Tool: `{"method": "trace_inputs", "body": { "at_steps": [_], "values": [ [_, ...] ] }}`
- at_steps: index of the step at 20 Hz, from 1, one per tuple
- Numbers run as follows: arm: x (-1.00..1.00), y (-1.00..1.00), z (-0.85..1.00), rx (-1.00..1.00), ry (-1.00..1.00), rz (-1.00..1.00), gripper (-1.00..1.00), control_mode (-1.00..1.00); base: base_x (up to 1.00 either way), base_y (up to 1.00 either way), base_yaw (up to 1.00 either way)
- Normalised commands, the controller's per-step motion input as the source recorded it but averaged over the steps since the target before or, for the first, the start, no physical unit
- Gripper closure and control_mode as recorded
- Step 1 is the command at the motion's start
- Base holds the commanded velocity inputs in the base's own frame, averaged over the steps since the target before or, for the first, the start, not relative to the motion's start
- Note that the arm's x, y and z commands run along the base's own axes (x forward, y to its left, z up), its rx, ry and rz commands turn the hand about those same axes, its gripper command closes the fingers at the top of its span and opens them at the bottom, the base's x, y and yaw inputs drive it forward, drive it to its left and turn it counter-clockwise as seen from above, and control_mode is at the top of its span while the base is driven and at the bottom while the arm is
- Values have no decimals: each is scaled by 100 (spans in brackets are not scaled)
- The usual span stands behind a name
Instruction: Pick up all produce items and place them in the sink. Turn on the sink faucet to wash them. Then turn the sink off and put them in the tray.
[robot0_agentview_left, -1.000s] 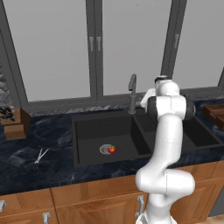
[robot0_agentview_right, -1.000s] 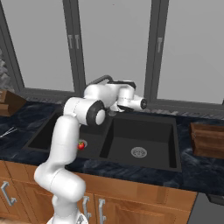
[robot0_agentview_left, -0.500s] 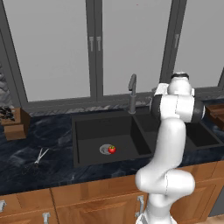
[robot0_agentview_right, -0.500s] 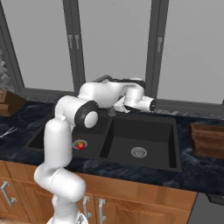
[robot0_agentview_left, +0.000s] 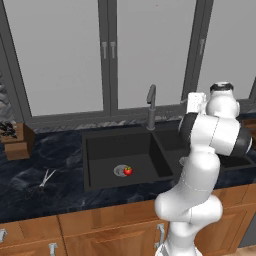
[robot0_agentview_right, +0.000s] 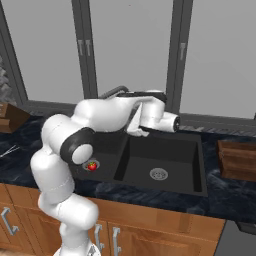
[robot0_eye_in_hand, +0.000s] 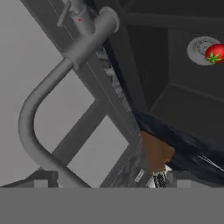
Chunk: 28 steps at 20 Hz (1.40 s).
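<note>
One small red fruit (robot0_agentview_left: 128, 171) with a green top sits in the left basin of the black sink (robot0_agentview_left: 100, 147), right beside the round silver drain (robot0_agentview_left: 120, 170) and touching its edge. The other basin has its own drain (robot0_agentview_right: 158, 174). The tall grey faucet (robot0_agentview_left: 150, 106) stands at the back of the sink, between the two basins. The white arm reaches over the sink, with its hand near the faucet (I cannot see the jaws well enough to tell if they are apart). Silver scissors (robot0_agentview_left: 44, 180) lie on the dark tabletop (robot0_agentview_left: 55, 155), left of the sink. A wooden block (robot0_agentview_left: 18, 141) stands farther left. The brown tray (robot0_agentview_right: 238, 160) rests on the tabletop, right of the sink.
</note>
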Motion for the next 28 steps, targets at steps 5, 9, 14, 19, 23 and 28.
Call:
{"method": "trace_inputs", "body": {
  "at_steps": [5,9,14,19,23,28],
  "values": [
    [-100,59,0,-47,-23,32,-100,-100,0,0,0],
    [-94,98,-17,-54,-11,35,-100,-100,0,0,0],
    [-37,100,-51,-55,0,34,-100,-100,0,0,0],
    [10,92,-64,-48,5,36,-100,-100,0,0,0],
    [73,24,-59,-34,23,27,-100,-100,0,0,0],
    [84,11,-72,-24,30,25,-100,-100,0,0,0]
  ]
}}
